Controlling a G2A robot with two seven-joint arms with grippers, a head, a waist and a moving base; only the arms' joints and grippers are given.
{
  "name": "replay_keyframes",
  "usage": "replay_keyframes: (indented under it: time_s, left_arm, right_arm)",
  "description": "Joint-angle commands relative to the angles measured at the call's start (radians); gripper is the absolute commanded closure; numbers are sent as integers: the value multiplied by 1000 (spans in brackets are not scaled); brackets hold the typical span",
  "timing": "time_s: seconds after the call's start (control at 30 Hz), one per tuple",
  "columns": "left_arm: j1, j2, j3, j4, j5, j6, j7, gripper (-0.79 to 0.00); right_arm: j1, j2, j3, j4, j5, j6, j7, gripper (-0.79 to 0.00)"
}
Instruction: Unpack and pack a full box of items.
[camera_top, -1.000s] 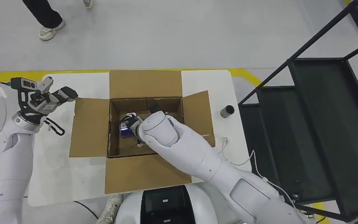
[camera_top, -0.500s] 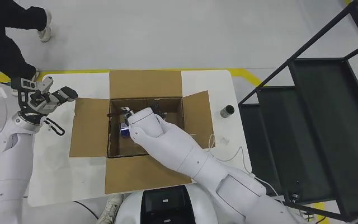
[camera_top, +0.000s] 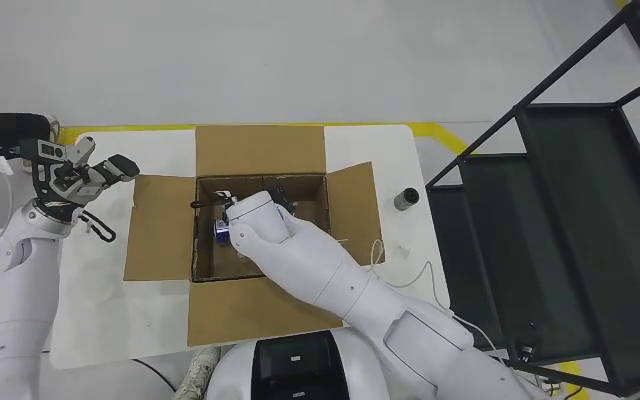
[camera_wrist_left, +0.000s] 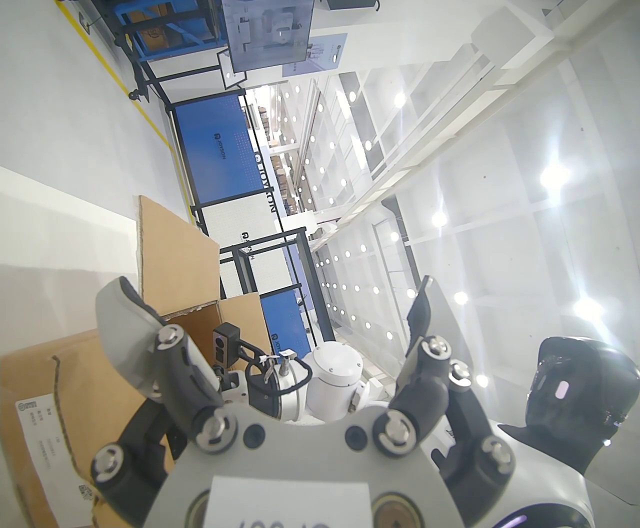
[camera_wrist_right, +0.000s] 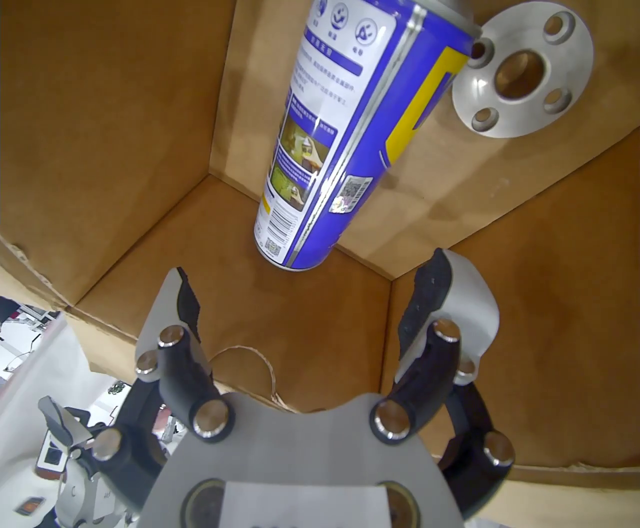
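Top view: cardboard box (camera_top: 260, 150), flaps open, at centre of white desk (camera_top: 390, 145). Right arm (camera_top: 300, 250) reaches down into it. Small dark cylinder (camera_top: 406, 199) stands on the desk near the right flap.

Left wrist view: left jaws spread, empty, beside the box's left flap.

Right wrist view: right jaws spread, empty, inside the box, near the base of a blue spray can (camera_wrist_right: 345, 135) without touching it. Metal flange (camera_wrist_right: 522, 82) lies by the can's top end.

Just ahead of the right pincer (camera_wrist_right: 312, 287), the spray can (camera_wrist_right: 325, 135) is glossy metal under a slick printed label. Beyond the can, the ring plate (camera_wrist_right: 522, 75) is dull, brushed metal. Around the pincer, the box (camera_wrist_right: 125, 100) is matt brown cardboard, ragged at its edges.
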Motion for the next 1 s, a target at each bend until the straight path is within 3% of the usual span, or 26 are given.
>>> replay_keyframes:
  time_s: [0.0, 0.17, 0.6, 0.97]
  left_arm:
    - [0, 0, 0, 0, 0, 0, 0, -785]
    - [0, 0, 0, 0, 0, 0, 0, -785]
    - [0, 0, 0, 0, 0, 0, 0, -785]
    - [0, 0, 0, 0, 0, 0, 0, -785]
  right_arm:
    - [0, 0, 0, 0, 0, 0, 0, -785]
    - [4, -15, 4, 41, 10, -13, -33, -785]
    - [132, -109, 24, 296, 150, -82, -154, -785]
    - [210, -179, -3, 502, 183, -107, -108, -785]
